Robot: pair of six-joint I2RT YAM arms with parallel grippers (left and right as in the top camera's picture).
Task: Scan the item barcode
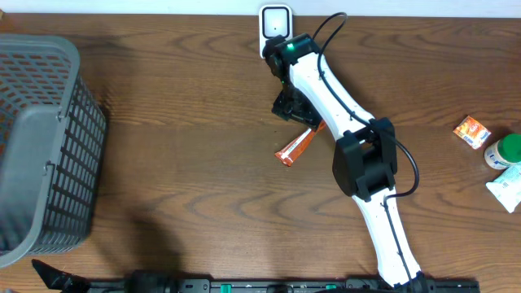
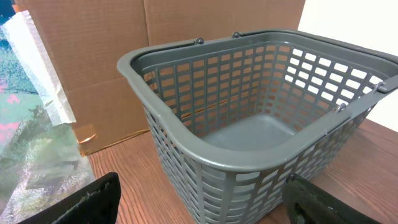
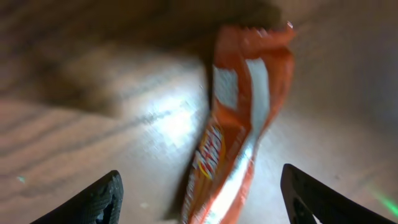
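Right hand (image 3: 199,202): fingers spread wide, holding nothing. The orange snack packet (image 3: 239,118) lies flat on the worktop (image 1: 179,122) between the two fingers, clear of both. The wrist view is blurred, so I can't read the print or make out a barcode.

Overhead: the packet (image 1: 295,148) sits near the middle of the worktop with its upper end tucked under the right arm. The white scanner (image 1: 276,19) stands at the far edge, a bit beyond the hand, and the packet is not in front of it.

Left hand (image 2: 199,208): also wide and empty, facing the grey basket (image 2: 186,87) at the left end of the worktop. Nothing visible inside the basket.

Right edge of the worktop, well apart from the packet: a small orange pack (image 1: 471,131), a green-capped bottle (image 1: 505,150) and a white pouch (image 1: 509,189).
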